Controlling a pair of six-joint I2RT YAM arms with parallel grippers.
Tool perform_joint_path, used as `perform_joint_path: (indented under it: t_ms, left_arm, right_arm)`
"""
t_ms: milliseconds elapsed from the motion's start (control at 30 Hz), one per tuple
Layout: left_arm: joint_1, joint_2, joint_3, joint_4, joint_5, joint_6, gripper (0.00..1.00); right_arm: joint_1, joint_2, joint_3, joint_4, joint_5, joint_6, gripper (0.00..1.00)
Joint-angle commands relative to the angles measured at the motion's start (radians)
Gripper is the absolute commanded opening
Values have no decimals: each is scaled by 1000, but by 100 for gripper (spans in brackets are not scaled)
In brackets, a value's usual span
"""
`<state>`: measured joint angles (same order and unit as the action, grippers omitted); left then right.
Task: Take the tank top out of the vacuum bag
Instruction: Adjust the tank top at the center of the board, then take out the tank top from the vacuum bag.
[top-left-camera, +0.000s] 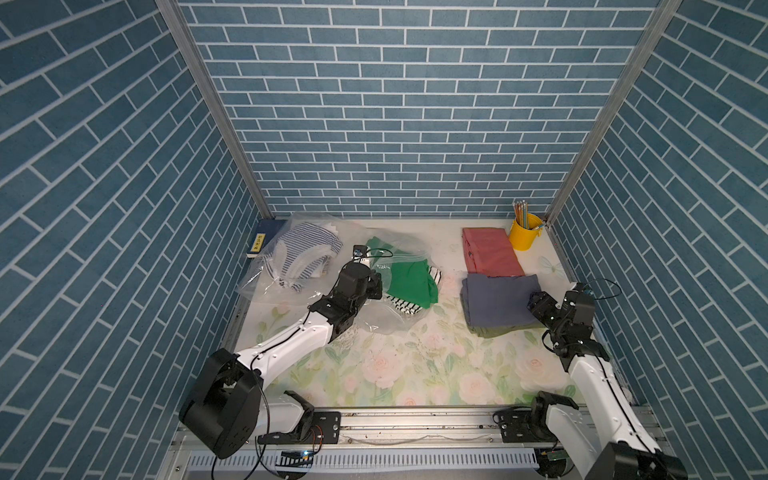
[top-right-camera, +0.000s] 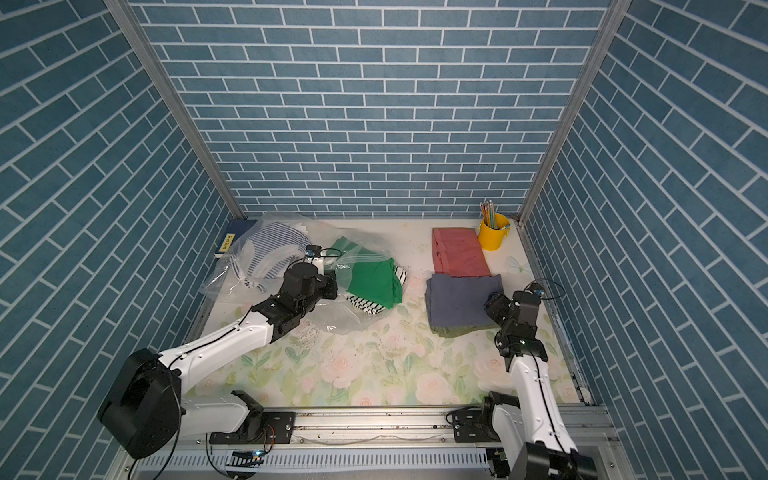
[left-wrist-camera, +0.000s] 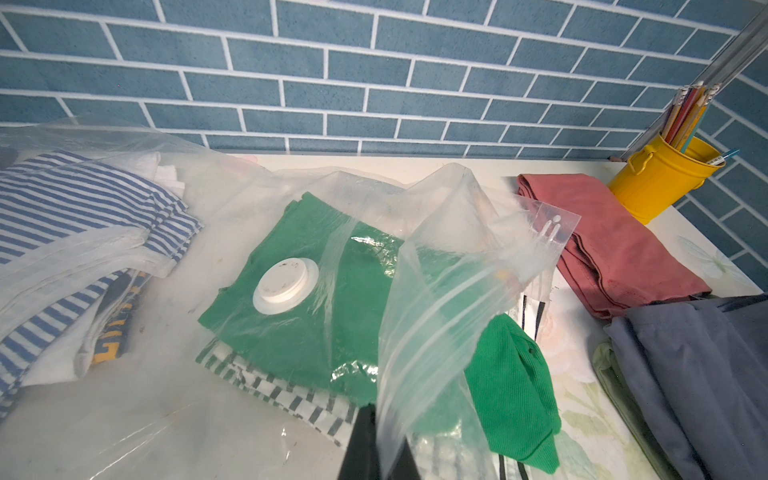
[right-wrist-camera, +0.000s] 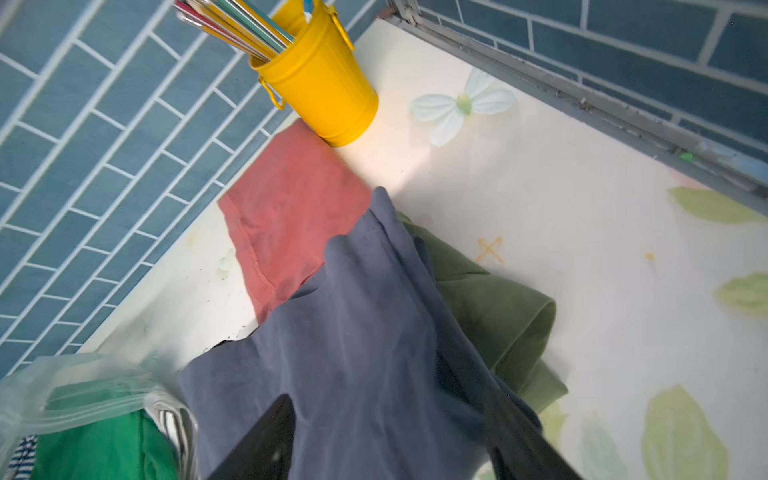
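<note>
Left gripper (left-wrist-camera: 380, 440) was clamped on the zip edge of the vacuum bag (left-wrist-camera: 440, 291), holding its mouth up. Right gripper (right-wrist-camera: 386, 419) stood wide, astride a grey-blue garment (right-wrist-camera: 353, 332) at the right of both top views, not closed on it.

Tank top (top-left-camera: 411, 282), judged to be the green ribbed piece, lay mid-frame in both top views, partly out of the mouth.

Advice: hold the flap high, pinch 1 exposed green fold, and draw it away from the valve (left-wrist-camera: 286, 284).
</note>
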<state>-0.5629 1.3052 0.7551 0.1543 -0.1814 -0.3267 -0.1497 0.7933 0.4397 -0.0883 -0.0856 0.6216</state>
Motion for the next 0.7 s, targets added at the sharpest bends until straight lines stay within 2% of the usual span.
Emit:
perform_joint_path:
  t_ms: [0,100,300,467,667]
  left_arm:
    - [9,-1,21,2,-2,13,0]
    - [10,-3,27,-13,-2,24,0]
    - [11,-14,18,-80,-13,59,0]
    - [11,-29,0,-104,-9,75,0]
    - [10,-9,3,-80,9,73,0]
  right_arm:
    - [13,-63,33,-28,-84,-17,77]
    - [83,-58,50,-28,-122,2,79]
    - [334,43,81,81,-53,34,79]
    - [549,231,118,235,30,53,79]
    - [728,543,236,407,60,54,79]
